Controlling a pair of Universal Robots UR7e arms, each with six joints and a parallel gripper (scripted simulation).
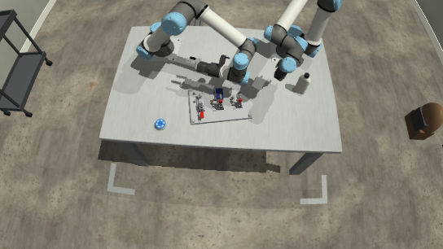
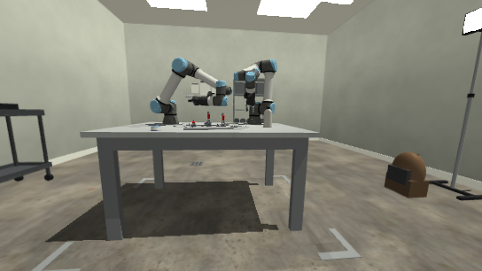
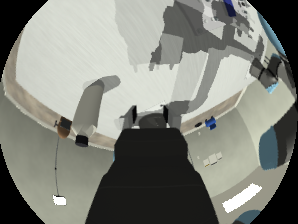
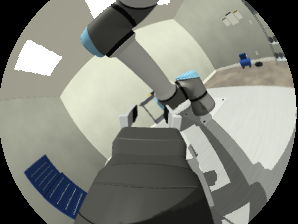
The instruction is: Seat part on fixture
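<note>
The fixture plate [image 1: 216, 118] [image 2: 208, 128] lies on the table. A dark blue part [image 1: 219, 91] [image 3: 229, 7] sits at its back edge among the clamps. It is too small to tell whether it lies flat or touches the stop block and side blocks. My left gripper [image 2: 250, 107] [image 3: 150, 110] is open and empty. It hangs above the table, behind the bottle and beyond the fixture's right side in the top view. My right gripper [image 2: 190, 98] [image 4: 150, 110] is open and empty. It points sideways, above the table behind the fixture. The right wrist view does not show the part.
Red-tipped clamps [image 1: 202, 115] [image 1: 221, 101] [image 1: 240, 100] stand on the fixture; two red handles [image 2: 208, 116] [image 2: 223, 117] point up. A pale bottle [image 1: 303, 85] [image 2: 268, 119] [image 3: 88, 110] stands right of the fixture. A blue-and-white round object [image 1: 160, 124] [image 2: 155, 127] lies to its left.
</note>
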